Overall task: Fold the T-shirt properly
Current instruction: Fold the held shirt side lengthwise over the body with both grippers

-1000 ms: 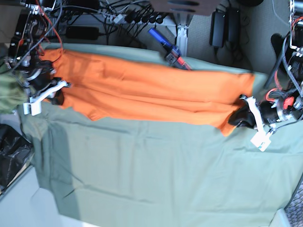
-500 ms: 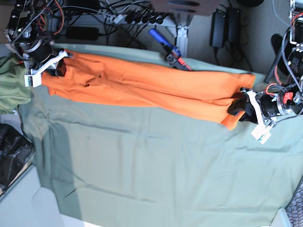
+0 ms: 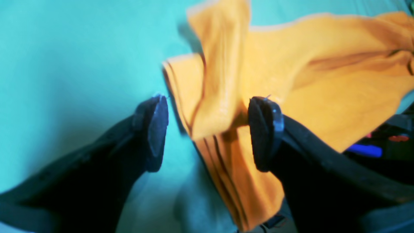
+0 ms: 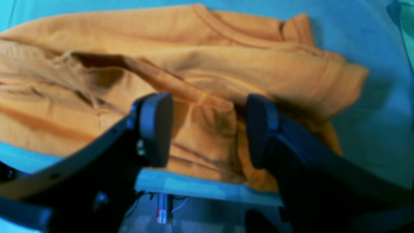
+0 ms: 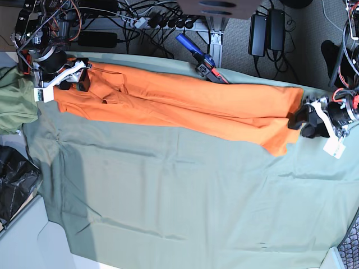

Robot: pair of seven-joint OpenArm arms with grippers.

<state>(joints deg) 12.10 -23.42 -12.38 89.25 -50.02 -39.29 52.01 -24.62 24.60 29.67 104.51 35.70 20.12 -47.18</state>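
Note:
The orange T-shirt (image 5: 185,103) lies folded lengthwise in a long band across the far side of the sage-green cloth (image 5: 185,190). My right gripper (image 5: 73,83) hovers open over its collar end at the left; in the right wrist view (image 4: 208,129) the jaws stand wide apart above the bunched shirt (image 4: 226,74) and hold nothing. My left gripper (image 5: 302,124) is open just off the hem end at the right. In the left wrist view (image 3: 210,129) the shirt's hem corner (image 3: 323,81) lies between and beyond the spread fingers (image 3: 157,129), not pinched.
An olive-green garment (image 5: 14,101) lies at the far left edge beside the right arm. A blue tool (image 5: 193,53), power strips and cables lie behind the table. A black bag (image 5: 14,185) sits at the lower left.
My right gripper carried the shirt's near edge a little farther toward the far side and opened. My left gripper let go of the hem corner and drew back to the right.

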